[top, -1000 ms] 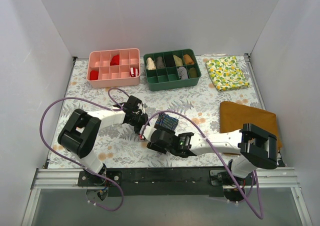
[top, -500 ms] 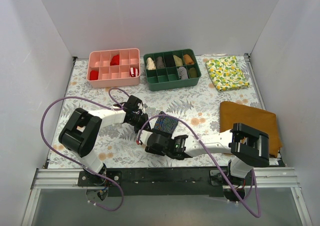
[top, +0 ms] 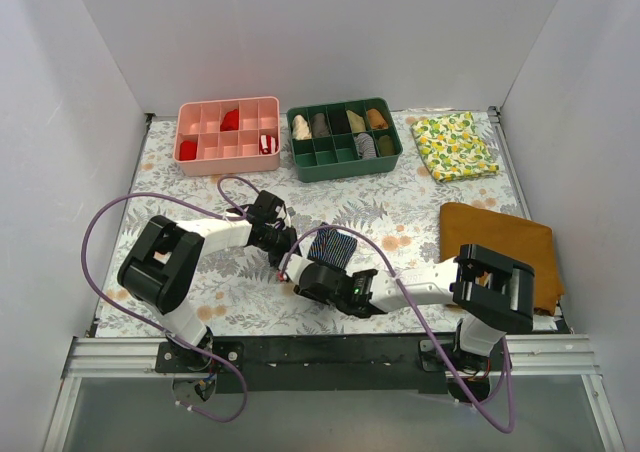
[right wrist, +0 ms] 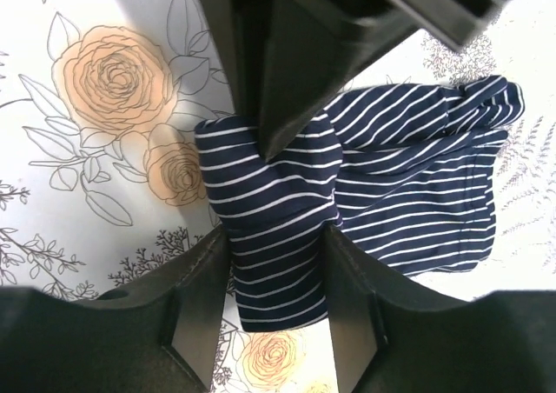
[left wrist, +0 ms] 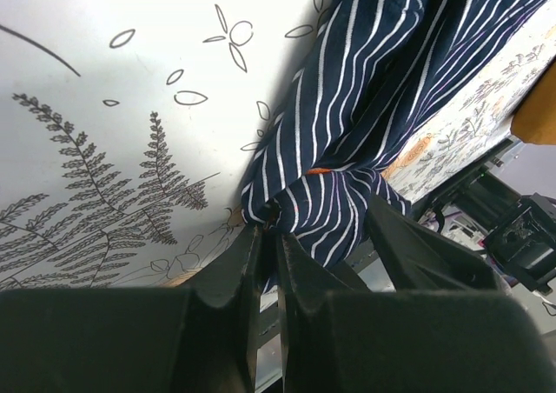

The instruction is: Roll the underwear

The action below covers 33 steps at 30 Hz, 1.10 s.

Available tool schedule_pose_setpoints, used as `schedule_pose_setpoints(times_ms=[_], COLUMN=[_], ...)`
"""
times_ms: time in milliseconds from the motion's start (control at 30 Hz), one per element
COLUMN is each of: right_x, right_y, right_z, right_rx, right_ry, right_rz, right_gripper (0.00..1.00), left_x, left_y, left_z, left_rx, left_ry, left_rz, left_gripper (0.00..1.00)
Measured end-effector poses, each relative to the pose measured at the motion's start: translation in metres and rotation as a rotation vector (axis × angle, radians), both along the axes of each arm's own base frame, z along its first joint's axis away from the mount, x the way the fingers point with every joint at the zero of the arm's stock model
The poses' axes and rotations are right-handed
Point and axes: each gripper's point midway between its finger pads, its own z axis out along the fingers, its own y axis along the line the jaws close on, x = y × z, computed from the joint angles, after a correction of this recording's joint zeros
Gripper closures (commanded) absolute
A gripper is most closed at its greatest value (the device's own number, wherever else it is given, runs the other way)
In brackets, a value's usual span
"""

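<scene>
Nearest the arm bases, the right gripper (right wrist: 276, 236) holds its jaws apart on either side of a folded end of the soft, striped, dark navy boxer-short underwear (right wrist: 391, 176), though I cannot tell whether they squeeze it. Just beyond, the left gripper (left wrist: 268, 228) has its jaws clenched on a corner of the underwear, which lies bunched near the middle of the flower-printed counter (top: 400, 217). Farther right lies a mustard-brown cloth (top: 500, 237), and at the back stand a pink divided plastic tray (top: 228, 167), a dark green divided plastic tray (top: 345, 172) and a yellow lemon-print cloth (top: 455, 144).
</scene>
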Motion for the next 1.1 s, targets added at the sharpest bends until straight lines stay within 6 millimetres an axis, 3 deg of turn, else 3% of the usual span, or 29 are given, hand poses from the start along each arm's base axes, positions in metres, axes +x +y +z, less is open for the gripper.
schedule_pose_setpoints(times_ms=[100,200,233,467,500,600,667,867,1100], right_x=[0.001,0.000,0.000,-0.001,-0.001,-0.001,-0.001,-0.008,-0.024], right_y=[-0.001,0.000,0.000,0.002,0.002,0.003,0.004,0.009,0.014], right_z=[-0.001,-0.003,-0.004,-0.002,-0.002,-0.002,-0.001,0.001,0.003], right_rx=[0.041,0.076,0.086,0.144,0.153,0.182,0.205,0.262,0.338], right_ry=[0.032,0.076,0.094,0.207,0.225,0.281,0.323,0.445,0.637], right_rz=[-0.005,0.003,0.008,0.036,0.040,0.053,0.064,0.113,0.187], right_gripper=[0.53,0.67,0.98,0.99,0.99,0.99,0.99,0.99,0.99], left_x=[0.000,0.000,0.000,0.002,0.002,0.005,0.010,0.031,0.062], left_y=[0.000,0.000,0.000,0.001,0.002,0.004,0.006,0.020,0.050], left_z=[0.000,0.000,0.000,-0.001,-0.001,0.000,0.001,0.008,0.023], left_rx=[-0.005,-0.008,-0.008,-0.001,0.004,0.013,0.020,0.035,0.082], left_ry=[0.000,-0.001,-0.002,-0.011,-0.011,-0.015,-0.023,-0.061,-0.182], left_rz=[-0.005,-0.010,-0.011,-0.013,-0.010,-0.004,0.003,0.066,0.191], left_gripper=[1.00,0.94,0.92,0.75,0.69,0.67,0.53,0.41,0.38])
